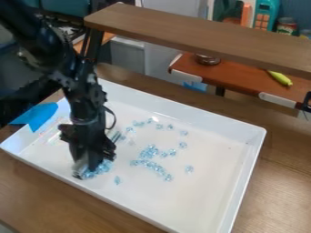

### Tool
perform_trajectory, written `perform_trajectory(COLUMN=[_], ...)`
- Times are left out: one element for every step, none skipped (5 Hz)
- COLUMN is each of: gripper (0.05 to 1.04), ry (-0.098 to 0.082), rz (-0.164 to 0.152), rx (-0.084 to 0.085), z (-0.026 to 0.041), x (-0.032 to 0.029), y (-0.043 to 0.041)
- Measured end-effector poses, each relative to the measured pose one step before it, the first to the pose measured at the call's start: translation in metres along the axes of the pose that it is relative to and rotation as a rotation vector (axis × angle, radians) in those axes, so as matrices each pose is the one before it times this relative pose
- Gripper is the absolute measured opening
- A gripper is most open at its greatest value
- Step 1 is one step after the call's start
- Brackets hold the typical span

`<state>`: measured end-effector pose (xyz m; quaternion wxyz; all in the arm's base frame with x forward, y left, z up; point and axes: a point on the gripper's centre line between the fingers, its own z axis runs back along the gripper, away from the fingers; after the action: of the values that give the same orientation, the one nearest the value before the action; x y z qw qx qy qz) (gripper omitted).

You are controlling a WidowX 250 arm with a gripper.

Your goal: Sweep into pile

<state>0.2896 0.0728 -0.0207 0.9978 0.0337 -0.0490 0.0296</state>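
White plastic-looking walls are presented first, those of the wide tray (263,136), set at a slant on the brown wooden table (285,157), and inside it the small, light-blue pieces are spread! Down over the tray's left part the black gripper (86,167) is held, pointed steeply downward, its lower end placed low, close to the near wall; whether it is opened, closed or clamped on anything cannot be told from this angle. Right beside that lower end, a tight little cluster (102,168) of the pieces is seen, partly covered by the gripper. Now to the middle, where the densest group (149,152) is found, continued by a short trail (159,169) slanted down to the right. Above it, a loose arc (160,126) of pieces is traced, bent round and down on its right side. And the stragglers: one piece (117,180) is left alone below, near the cluster, another (189,169) well out to the right. Over the tray's left corner, blue tape (40,115) is stuck. Behind the tray, a brown plank (200,35) is raised across the view, and beyond it a yellow-green toy (280,78) is laid on a reddish-brown board (240,77).
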Motion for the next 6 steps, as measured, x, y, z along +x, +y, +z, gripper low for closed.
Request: perform_trajectory(gripper=[0.383, 0.383, 0.383, 0.383, 0.383, 0.383], ry=[-0.0251, -0.0018, 0.0128, 0.0093, -0.001, 0.0024], rz=[-0.036, -0.0238, -0.005, -0.0025, -0.0073, -0.0355], rx=[-0.0056, -0.0285, -0.0416, -0.0473, -0.047, -0.0185], z=[0.00088, 0.00289, 0.00219, 0.00559, 0.00756, 0.00455], x=[-0.00059, -0.00178, -0.00051, 0.00631, 0.00838, 0.003], y=[-0.02467, -0.02965, -0.02975, -0.02744, -0.03225, -0.02521])
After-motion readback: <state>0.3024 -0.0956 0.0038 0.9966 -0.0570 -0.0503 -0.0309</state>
